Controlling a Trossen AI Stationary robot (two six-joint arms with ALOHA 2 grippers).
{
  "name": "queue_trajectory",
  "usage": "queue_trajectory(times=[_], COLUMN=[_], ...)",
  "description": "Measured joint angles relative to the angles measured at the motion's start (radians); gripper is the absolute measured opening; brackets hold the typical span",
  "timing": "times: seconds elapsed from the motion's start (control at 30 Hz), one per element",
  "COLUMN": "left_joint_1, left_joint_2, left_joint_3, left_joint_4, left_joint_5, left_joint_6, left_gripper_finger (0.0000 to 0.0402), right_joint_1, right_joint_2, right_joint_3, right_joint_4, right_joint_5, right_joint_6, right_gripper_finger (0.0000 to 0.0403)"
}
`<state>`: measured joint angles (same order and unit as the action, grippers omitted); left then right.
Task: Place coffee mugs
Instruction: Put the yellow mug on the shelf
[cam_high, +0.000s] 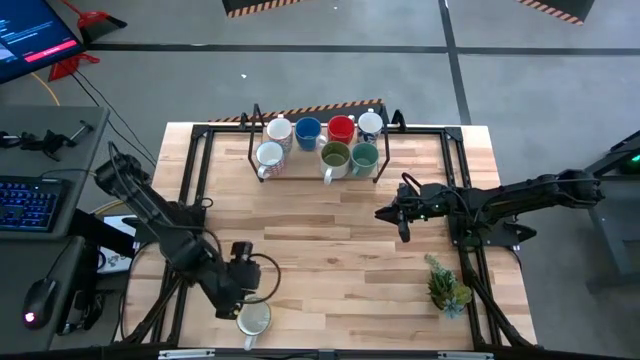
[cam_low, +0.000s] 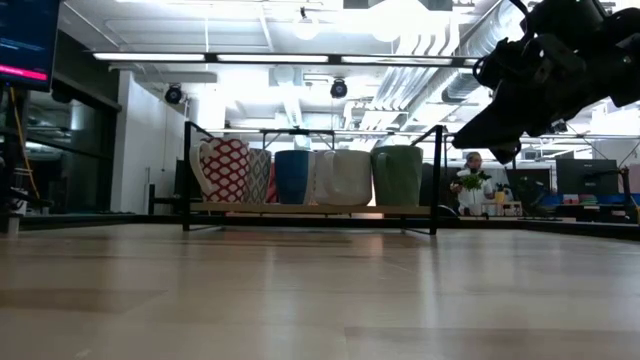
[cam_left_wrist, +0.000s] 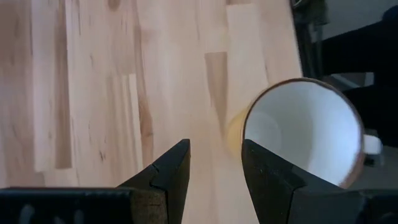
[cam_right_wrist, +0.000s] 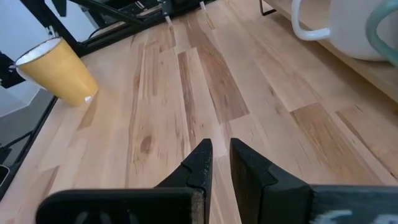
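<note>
My left wrist view shows the yellow mug at the table's near edge is white inside, beside the left gripper's parted, empty fingers, while seven mugs sit racked; the right gripper hovers mid-table, narrow and empty.

1. The left arm reaches in from the surface's left edge and bends down toward the near-left part, its wrist low over the wood.
2. The left tool points steeply down, its two dark fingers standing apart with bare wood showing between them; they grip nothing.
3. The right arm stretches in from the right edge, nearly straight and level, toward the middle of the surface.
4. The right tool hangs above the wood, angled downward, its fingers drawn near each other with only a narrow slit between, holding nothing.
</note>
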<state>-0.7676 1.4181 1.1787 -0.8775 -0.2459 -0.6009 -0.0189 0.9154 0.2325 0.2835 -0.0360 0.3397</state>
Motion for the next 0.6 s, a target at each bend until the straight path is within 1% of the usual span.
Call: queue_trajectory(times=[0.1,0.33,0.43,0.6], left_joint_1=[0.000,0.000,0.000,-0.002], left_joint_2=[0.037,0.108,0.119,0.122], left_joint_3=[0.003,0.002,0.002,0.002], left_joint_4=[0.012,0.014,0.018,0.078], left_joint_5=[0.004,0.061,0.085,0.106], left_joint_6=[-0.038,-0.093,-0.114,-0.122], left_gripper_finger=[0.0133,0.0133,0.0133,0.0133], right_joint_1=[0.000,0.000,0.000,0.000], right_joint_2=[0.000,0.000,0.000,0.000], right_joint_3=[0.000,0.000,0.000,0.000], right_joint_4=[-0.013,-0.032,-0.040,-0.050], right_joint_5=[-0.001,-0.002,-0.002,-0.002], right_joint_6=[0.000,0.000,0.000,0.000], right_gripper_finger=[0.0035,0.0035,0.0035,0.0035])
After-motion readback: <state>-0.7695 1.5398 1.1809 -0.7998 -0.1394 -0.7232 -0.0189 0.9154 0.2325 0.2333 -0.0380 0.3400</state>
